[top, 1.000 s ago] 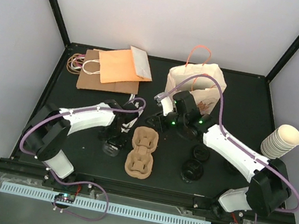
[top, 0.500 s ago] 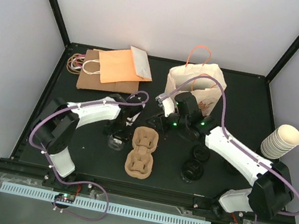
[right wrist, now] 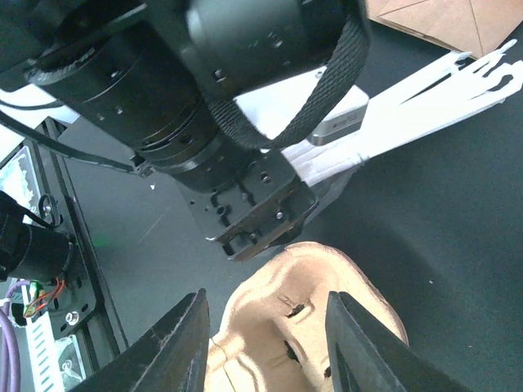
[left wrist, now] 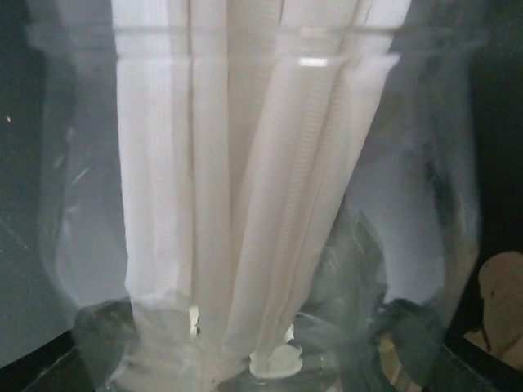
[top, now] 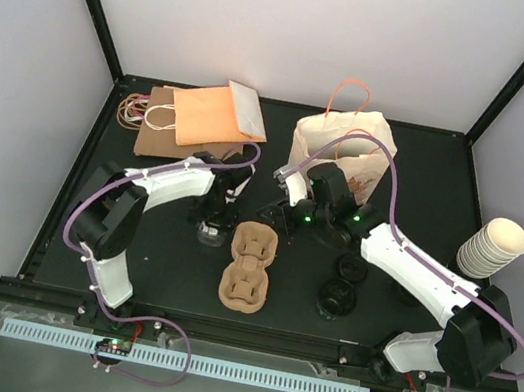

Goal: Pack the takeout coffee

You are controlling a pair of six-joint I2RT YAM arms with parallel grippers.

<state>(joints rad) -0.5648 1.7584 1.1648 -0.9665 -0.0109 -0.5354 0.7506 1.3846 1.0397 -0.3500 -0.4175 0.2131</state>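
Cup (top: pixel 359 178), as best I can judge, is one of those in the cream stack at the right edge of the table. Neither gripper touches it.

It should handle as thin paper does: light, easily dented, and stiffest at the rolled rim and the base. The taper means a hard pinch could squeeze it out of the fingers. I would take it just under the rim, with 2 fingers on opposite sides and gentle pressure. I would keep it upright, since the views do not show whether it is filled or lidded.

Going down in size:
- Flat bags (top: pixel 198 124) lie at the far left.
- A stack (top: pixel 491 249) of cups sits at the right edge.
- The 2-well carrier (top: pixel 249 267) lies at centre, both wells bare.
- Dark lids (top: pixel 338 296) lie just to its right.

The right gripper (right wrist: pixel 265 310) hangs over the carrier's far end, its fingers partly apart with nothing between them. The left gripper (top: pixel 212 220) stands wide around a clear tub (left wrist: pixel 261 204) of wrapped straws and appears to hold it, just left of the carrier.
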